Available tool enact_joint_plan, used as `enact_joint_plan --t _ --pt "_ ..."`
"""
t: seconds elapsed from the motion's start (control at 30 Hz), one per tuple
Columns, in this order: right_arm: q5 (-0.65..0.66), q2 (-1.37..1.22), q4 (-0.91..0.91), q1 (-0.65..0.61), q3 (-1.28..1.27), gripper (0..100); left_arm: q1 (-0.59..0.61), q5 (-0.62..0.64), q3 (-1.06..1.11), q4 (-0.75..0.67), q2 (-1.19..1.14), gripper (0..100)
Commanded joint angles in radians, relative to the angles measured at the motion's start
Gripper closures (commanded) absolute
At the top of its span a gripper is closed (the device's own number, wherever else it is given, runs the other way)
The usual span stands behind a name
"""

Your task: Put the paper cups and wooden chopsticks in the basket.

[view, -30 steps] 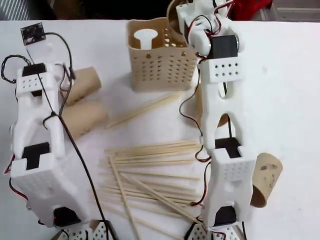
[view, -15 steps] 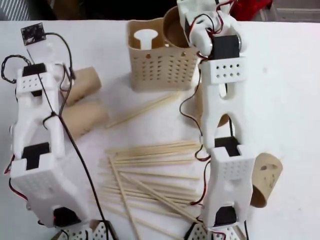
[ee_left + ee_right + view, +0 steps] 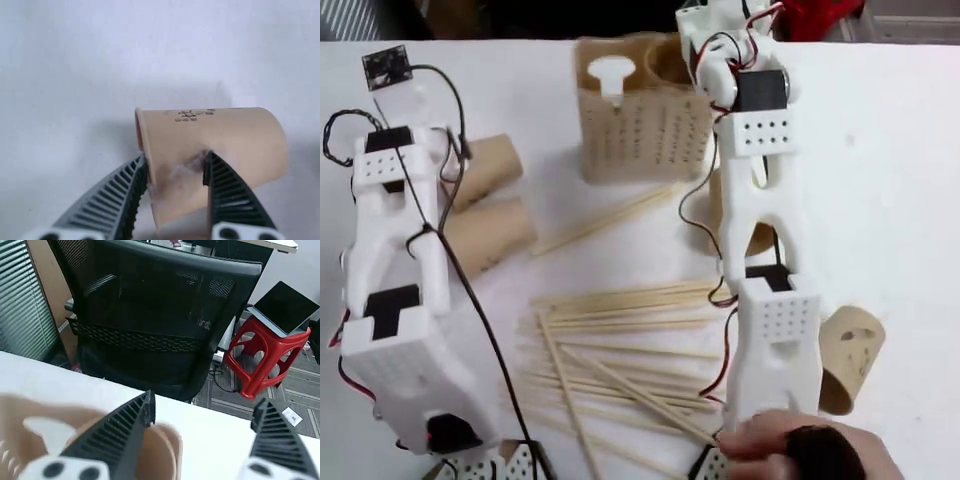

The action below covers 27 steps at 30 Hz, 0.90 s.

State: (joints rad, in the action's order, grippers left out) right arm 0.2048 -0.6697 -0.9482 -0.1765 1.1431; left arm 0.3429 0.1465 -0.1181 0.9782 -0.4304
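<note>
Lying nearest the arm bases, the wooden chopsticks [image 3: 620, 350] sprawl in a loose heap on the tabletop [image 3: 900, 180], with a tipped cup [image 3: 850, 355] to their right beside the right arm [image 3: 760, 200]. Farther out, two paper cups lie on their sides against the left arm [image 3: 395, 260], the nearer cup [image 3: 492, 238] and the farther cup [image 3: 485, 165]. A stray chopstick [image 3: 610, 220] points toward the basket [image 3: 640, 130]. Farthest of all, the right gripper [image 3: 206, 400] hangs over the basket with its jaws wide apart and nothing between them. A delivered cup [image 3: 668, 62] sits inside.

The drop looks done, so the job now is a clean exit. I would raise that gripper straight up before swinging away, so no finger catches the basket wall and drags it. A cup seems the easier next pick; the chopsticks will want gathering into a bundle.

The high view gives the whole layout but not the jaw openings; those come from the wrist views. The left gripper [image 3: 175, 159] is part-open, its tips resting against a sideways cup [image 3: 235, 145], not clamped round it as far as I can judge. That is the farther of the two cups.
</note>
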Motion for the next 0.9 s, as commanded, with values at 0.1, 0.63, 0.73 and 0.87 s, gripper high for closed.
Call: enact_joint_plan --t 0.1,0.63,0.73,0.87 --pt "0.008 0.033 -0.058 0.031 0.031 68.3 -0.050 -0.048 0.040 0.000 -0.007 81" --pt "0.209 0.417 -0.782 0.355 -0.143 94.9 -0.051 -0.061 0.040 -0.002 -0.016 81" --pt "0.318 0.598 -0.779 0.384 -0.442 94.9 -0.050 -0.063 0.025 -0.006 -0.050 81" --pt "0.532 0.891 -0.779 0.390 -0.855 94.7 -0.045 -0.063 -0.014 -0.008 -0.087 81"
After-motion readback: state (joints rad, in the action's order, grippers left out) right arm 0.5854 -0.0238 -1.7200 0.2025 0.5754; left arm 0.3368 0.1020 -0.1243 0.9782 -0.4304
